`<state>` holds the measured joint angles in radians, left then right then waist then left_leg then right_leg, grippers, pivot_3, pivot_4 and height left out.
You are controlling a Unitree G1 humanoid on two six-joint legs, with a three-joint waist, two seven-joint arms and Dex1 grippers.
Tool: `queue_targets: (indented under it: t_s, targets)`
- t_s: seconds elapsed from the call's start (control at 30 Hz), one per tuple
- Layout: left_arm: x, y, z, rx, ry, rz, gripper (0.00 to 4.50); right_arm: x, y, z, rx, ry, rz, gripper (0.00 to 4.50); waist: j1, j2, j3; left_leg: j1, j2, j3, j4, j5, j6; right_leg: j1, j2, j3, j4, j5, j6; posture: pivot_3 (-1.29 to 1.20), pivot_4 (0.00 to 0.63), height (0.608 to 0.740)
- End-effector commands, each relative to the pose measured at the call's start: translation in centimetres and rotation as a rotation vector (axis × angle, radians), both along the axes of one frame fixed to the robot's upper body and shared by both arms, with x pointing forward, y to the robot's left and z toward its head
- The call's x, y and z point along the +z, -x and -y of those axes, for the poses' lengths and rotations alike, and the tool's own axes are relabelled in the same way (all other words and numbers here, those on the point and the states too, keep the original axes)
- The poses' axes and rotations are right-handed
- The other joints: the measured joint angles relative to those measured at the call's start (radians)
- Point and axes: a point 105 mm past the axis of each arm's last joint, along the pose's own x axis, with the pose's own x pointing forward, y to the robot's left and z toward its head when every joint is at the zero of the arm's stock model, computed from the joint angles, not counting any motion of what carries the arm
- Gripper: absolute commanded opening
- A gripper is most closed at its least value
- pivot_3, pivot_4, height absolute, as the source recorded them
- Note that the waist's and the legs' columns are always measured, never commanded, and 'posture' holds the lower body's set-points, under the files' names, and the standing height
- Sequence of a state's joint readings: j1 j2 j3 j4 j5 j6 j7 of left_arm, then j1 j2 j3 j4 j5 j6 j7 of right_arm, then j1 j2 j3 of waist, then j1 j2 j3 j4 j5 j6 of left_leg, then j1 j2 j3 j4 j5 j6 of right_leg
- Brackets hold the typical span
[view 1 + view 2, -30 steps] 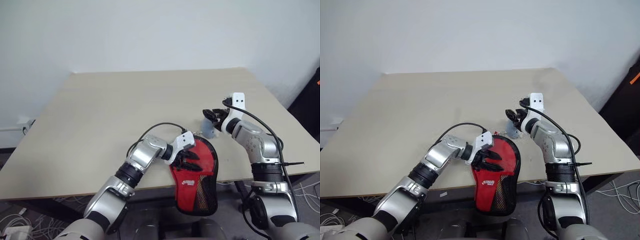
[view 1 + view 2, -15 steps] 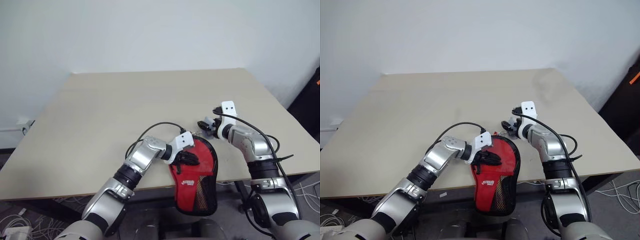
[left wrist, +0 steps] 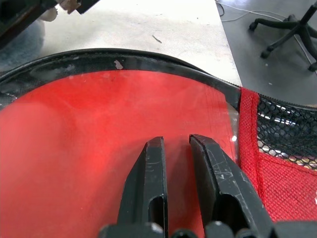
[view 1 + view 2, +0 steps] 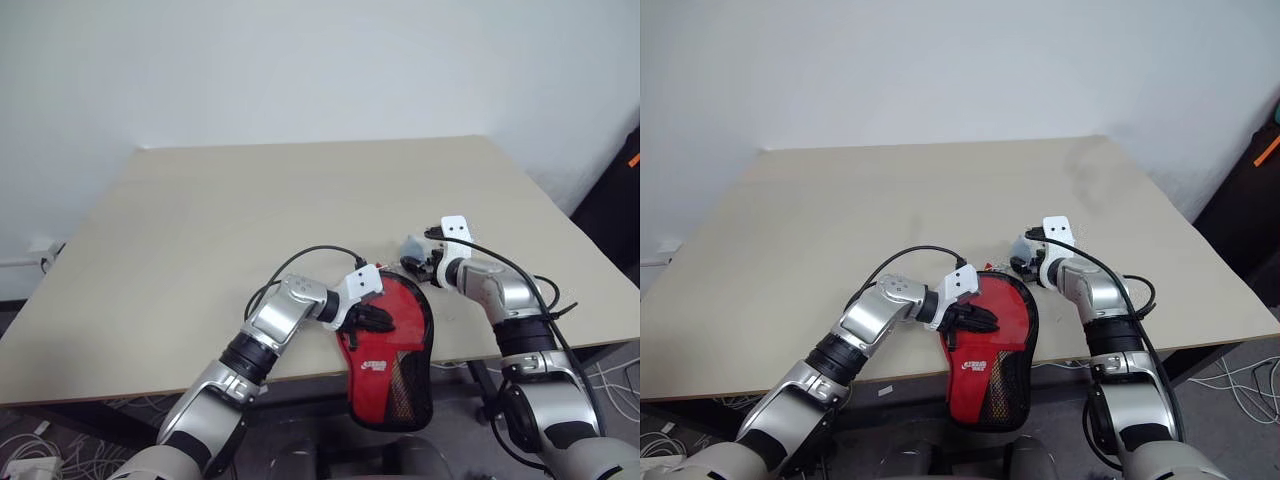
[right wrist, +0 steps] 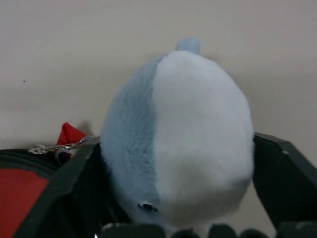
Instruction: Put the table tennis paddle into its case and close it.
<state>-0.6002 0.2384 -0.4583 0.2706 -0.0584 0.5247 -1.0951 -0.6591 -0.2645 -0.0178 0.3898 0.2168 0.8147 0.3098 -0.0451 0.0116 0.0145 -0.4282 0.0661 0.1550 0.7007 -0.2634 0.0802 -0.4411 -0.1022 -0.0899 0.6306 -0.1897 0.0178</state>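
A bare robotics lab or test room: a plain beige bench (image 4: 250, 200) stands against an unadorned white wall (image 4: 300, 60), with loose cables (image 4: 20, 440) and a white power strip (image 4: 28, 466) trailing across the grey floor beneath. A black office chair base on castors (image 3: 285, 29) sits on the floor just beyond the bench's edge, and more cabling (image 4: 1240, 385) lies at the right.

On my beige wooden table (image 4: 220, 230) sits a small blue-and-white plush toy (image 5: 178, 134), possibly a fish, near its front edge; a black office chair (image 3: 290, 30) stands beyond.
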Motion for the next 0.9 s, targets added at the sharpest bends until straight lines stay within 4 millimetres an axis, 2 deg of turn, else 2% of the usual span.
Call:
queue_targets:
  t_s: [0.03, 0.17, 0.3, 0.37, 0.63, 0.77, 0.9]
  targets:
    - [-1.8, 0.6, -0.5, 0.024, -0.053, -0.074, 0.77, 2.4, -0.8, 0.2, -0.009, 0.009, 0.088, 2.84, 0.000, 0.000, 0.000, 0.000, 0.000, 0.000, 0.000, 0.000, 0.000, 0.000, 0.000, 0.000, 0.000, 0.000, 0.000, 0.00, 0.000, 0.724]
    - [-2.2, 0.9, -0.5, 0.024, -0.061, -0.090, 0.77, 2.5, -0.4, 0.0, 0.016, 0.014, 0.092, 1.49, 0.000, 0.000, 0.000, 0.000, 0.000, 0.000, 0.000, 0.000, 0.000, 0.000, 0.000, 0.000, 0.000, 0.000, 0.000, 0.00, 0.000, 0.724]
    - [-2.3, 1.0, -0.4, 0.029, -0.066, -0.097, 0.77, 3.2, 0.4, 0.8, 0.039, 0.002, 0.103, 0.60, 0.001, 0.000, 0.000, 0.000, -0.001, 0.000, 0.000, 0.000, 0.000, 0.000, 0.000, 0.000, 0.000, 0.000, 0.000, 0.00, 0.000, 0.724]
    - [-2.4, 0.9, -0.3, 0.031, -0.067, -0.100, 0.77, 3.2, 1.1, 1.7, 0.046, 0.014, 0.091, 0.47, 0.003, 0.000, 0.000, 0.000, -0.001, -0.001, 0.000, 0.000, 0.000, 0.001, -0.001, 0.000, -0.001, 0.000, 0.000, 0.00, 0.000, 0.724]
    - [-2.4, 1.0, 0.1, 0.035, -0.052, -0.122, 0.77, 3.0, 3.8, 6.0, 0.031, 0.069, 0.045, 0.46, 0.014, 0.000, 0.000, 0.000, -0.002, -0.002, 0.000, -0.001, -0.001, 0.001, -0.002, 0.000, -0.002, -0.002, 0.002, 0.00, 0.000, 0.724]
    - [-2.6, 1.0, 0.1, 0.034, -0.056, -0.125, 0.77, 3.2, 5.0, 7.2, 0.042, 0.086, 0.039, 0.46, 0.022, 0.000, 0.000, 0.000, -0.002, -0.002, 0.000, -0.001, 0.001, 0.001, -0.002, 0.000, -0.003, -0.003, 0.003, 0.00, 0.000, 0.724]
    - [-2.7, 1.0, 0.1, 0.034, -0.058, -0.127, 0.77, 3.4, 7.1, 7.6, 0.123, 0.104, 0.046, 0.46, 0.027, 0.000, 0.000, 0.000, -0.002, -0.004, 0.000, -0.002, 0.004, 0.002, -0.002, -0.001, -0.004, -0.003, 0.003, 0.00, 0.000, 0.724]
